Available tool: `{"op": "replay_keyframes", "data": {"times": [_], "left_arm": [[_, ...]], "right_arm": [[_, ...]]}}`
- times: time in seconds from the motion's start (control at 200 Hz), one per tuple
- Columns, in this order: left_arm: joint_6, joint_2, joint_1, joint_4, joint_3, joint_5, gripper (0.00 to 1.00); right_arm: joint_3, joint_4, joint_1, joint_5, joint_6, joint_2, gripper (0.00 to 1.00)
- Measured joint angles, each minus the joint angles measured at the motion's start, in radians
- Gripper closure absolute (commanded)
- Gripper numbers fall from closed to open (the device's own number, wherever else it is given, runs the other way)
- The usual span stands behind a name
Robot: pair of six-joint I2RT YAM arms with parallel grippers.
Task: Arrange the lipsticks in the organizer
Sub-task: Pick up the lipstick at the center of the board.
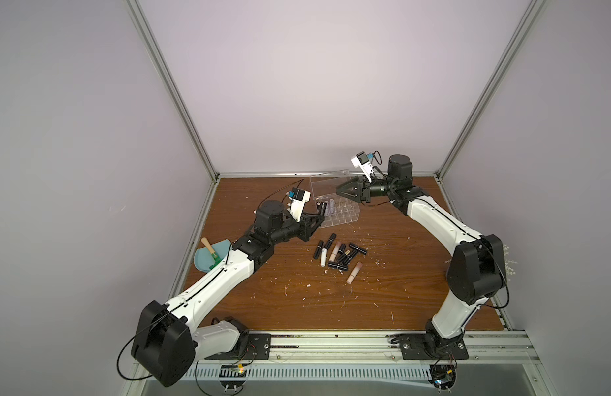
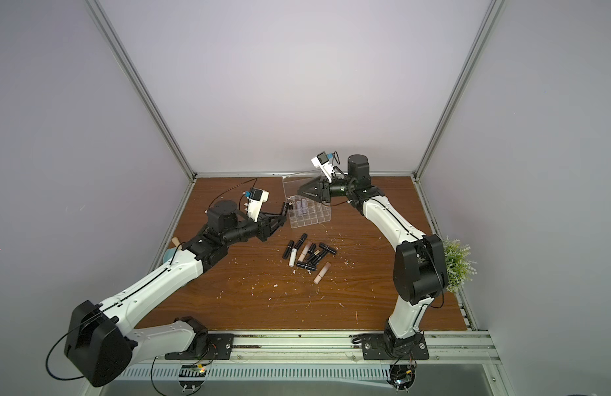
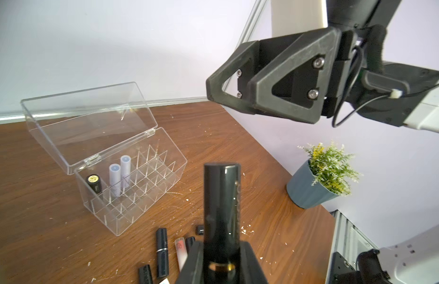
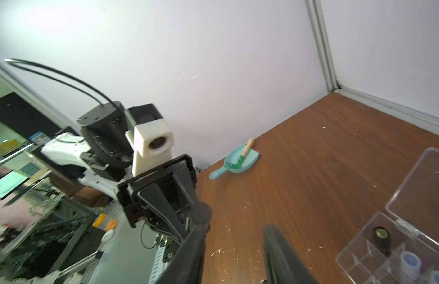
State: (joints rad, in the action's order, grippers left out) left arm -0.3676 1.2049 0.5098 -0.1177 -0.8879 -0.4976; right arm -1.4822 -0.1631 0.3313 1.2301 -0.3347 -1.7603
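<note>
The left claw (image 3: 220,260) pinches a glossy black, gold-banded lipstick (image 3: 220,196) upright, just left of the clear acrylic organizer (image 3: 144,216), which sits open-lidded at the far centre of the scuffed wooden desk (image 1: 417,281). A black tube (image 3: 94,183) and two lavender tubes (image 3: 114,179) stand inside. The right claw (image 4: 234,233) hovers by its far side, spread and empty. Loose lipsticks (image 1: 341,255) lie nearer.

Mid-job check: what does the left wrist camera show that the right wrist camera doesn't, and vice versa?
Left wrist only: the loose lipsticks on the table and the potted plant. Right wrist only: the dustpan holding the green tool, and the left wrist camera. Both: the organizer, lid open, with a gold-topped black tube and two lavender tubes inside; the left gripper shut on a black lipstick; the right gripper, fingers apart and empty.
</note>
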Motion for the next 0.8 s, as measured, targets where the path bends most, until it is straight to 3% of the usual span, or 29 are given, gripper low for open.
{"op": "replay_keyframes", "data": {"times": [0.46,0.801], "left_arm": [[0.0,0.0,0.0,-0.01,0.005,-0.048,0.8],[0.006,0.0,0.0,0.012,0.0,-0.047,0.8]], "right_arm": [[-0.062,0.115,0.061,0.166,0.083,-0.04,0.58],[-0.167,0.341,0.088,0.215,0.261,-0.095,0.42]]}}
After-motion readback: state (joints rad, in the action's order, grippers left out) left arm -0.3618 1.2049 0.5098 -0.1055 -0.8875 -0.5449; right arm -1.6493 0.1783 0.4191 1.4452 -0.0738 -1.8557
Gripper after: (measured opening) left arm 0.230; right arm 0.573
